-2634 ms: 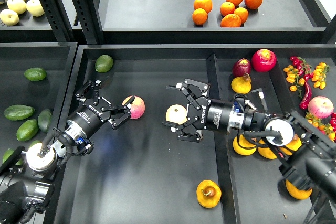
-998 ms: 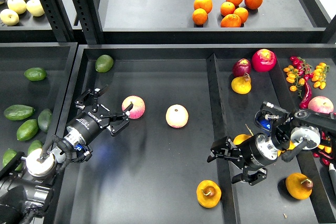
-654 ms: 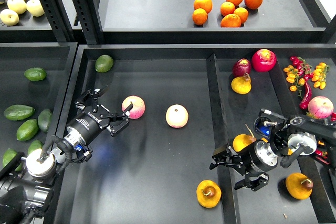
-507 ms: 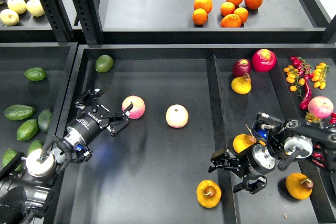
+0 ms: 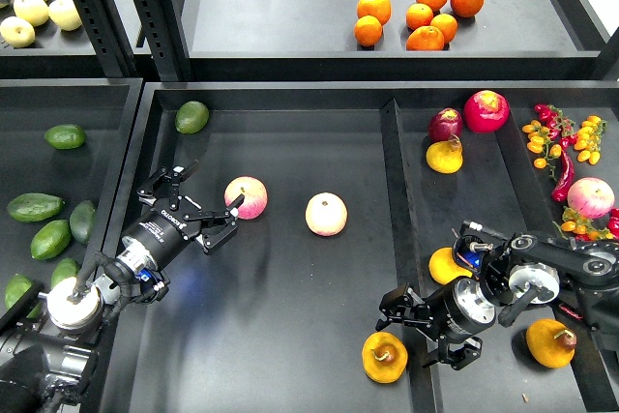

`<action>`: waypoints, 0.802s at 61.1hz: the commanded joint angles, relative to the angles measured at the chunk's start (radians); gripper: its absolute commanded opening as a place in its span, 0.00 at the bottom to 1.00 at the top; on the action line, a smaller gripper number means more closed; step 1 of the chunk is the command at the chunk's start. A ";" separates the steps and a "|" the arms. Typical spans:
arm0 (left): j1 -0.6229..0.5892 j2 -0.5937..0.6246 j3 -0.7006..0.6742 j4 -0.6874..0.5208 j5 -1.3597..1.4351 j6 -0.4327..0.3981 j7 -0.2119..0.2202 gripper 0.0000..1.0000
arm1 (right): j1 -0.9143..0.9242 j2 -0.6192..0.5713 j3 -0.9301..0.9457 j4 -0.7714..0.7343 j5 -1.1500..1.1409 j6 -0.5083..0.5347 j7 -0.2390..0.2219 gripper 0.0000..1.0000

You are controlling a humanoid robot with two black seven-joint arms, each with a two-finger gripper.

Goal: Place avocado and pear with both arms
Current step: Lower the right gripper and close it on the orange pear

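A yellow-orange pear with a brown stem hollow lies at the front of the middle tray. My right gripper is open and empty, just right of and above the pear, over the tray divider. Dark green avocados lie in the left tray, apart from both grippers. My left gripper is open and empty, with its fingertips right beside a pink-and-cream apple.
A second apple lies mid-tray and a rounder, lighter green fruit at its back left. The right tray holds more pears, red fruits and small tomatoes. Oranges sit on the back shelf.
My right gripper has moved away from the middle apple, swung back to the right tray and come down toward the front pear. My left gripper has hardly moved.
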 commanded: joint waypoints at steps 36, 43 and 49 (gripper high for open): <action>0.002 0.000 0.008 -0.002 0.006 0.000 0.000 0.99 | -0.036 0.020 0.026 -0.014 -0.021 0.000 0.000 0.88; 0.003 0.000 0.009 -0.002 0.007 0.000 0.000 0.99 | -0.039 0.017 0.027 -0.014 -0.026 0.000 0.000 0.80; 0.003 0.000 0.009 -0.002 0.007 0.000 0.000 0.99 | -0.043 0.014 0.037 -0.014 -0.041 0.000 0.000 0.75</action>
